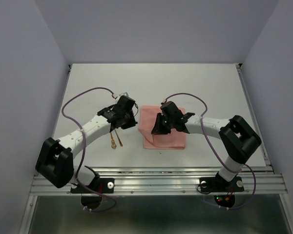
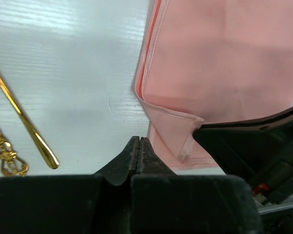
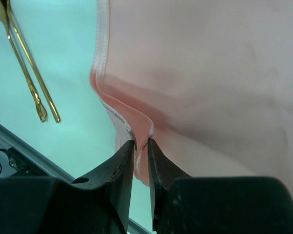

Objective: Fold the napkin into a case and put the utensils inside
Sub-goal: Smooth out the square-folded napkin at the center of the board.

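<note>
Right gripper (image 3: 141, 145) pinched the edge of the folded napkin (image 1: 168, 134); left gripper (image 2: 139, 142) was closed on nothing.
The napkin lay as a folded rectangle near the middle of the table (image 1: 210, 87), and the right fingers were clamped on a raised fold at its left edge. The left fingers were pressed together just beside that edge. The two gold utensils (image 1: 115, 140) lay side by side, left of the napkin and apart from it.

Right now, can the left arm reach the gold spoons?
Probably yes. The utensils lie right beside the left gripper, with nothing between them. It is shut, though, and would need opening first.
</note>
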`<action>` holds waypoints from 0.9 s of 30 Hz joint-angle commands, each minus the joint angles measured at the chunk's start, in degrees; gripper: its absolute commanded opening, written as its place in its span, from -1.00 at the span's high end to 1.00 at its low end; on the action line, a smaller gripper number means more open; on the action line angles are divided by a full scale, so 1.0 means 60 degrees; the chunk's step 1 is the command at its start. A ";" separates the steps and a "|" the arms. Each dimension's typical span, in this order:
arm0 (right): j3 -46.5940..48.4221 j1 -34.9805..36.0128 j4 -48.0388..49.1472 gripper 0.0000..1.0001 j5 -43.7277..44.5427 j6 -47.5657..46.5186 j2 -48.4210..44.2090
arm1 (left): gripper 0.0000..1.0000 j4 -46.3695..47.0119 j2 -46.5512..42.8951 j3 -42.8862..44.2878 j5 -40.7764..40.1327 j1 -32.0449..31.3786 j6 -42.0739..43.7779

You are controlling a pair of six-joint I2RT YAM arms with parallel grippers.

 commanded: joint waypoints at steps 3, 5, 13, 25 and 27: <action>-0.0077 0.0065 0.1068 0.53 -0.0977 -0.0781 -0.0673 | 1.00 -0.1103 -0.0942 0.0866 -0.1247 0.0098 0.0231; -0.0048 0.0065 0.0937 0.34 -0.1095 -0.1220 -0.0892 | 1.00 -0.0782 -0.0665 0.0982 -0.0912 0.0113 0.0319; -0.0282 -0.0227 -0.1447 0.03 0.1789 -0.1925 -0.2868 | 1.00 -0.0004 0.0477 0.1320 0.0246 -0.0019 0.0466; -0.2830 -0.1708 -0.2565 0.25 0.1834 -0.0826 -0.4380 | 1.00 0.1256 0.1753 0.0369 0.1228 -0.0385 0.0642; -0.2978 -0.1708 -0.2507 0.29 0.1455 -0.0841 -0.4394 | 1.00 0.1359 0.1929 0.0106 0.1258 -0.0458 0.0715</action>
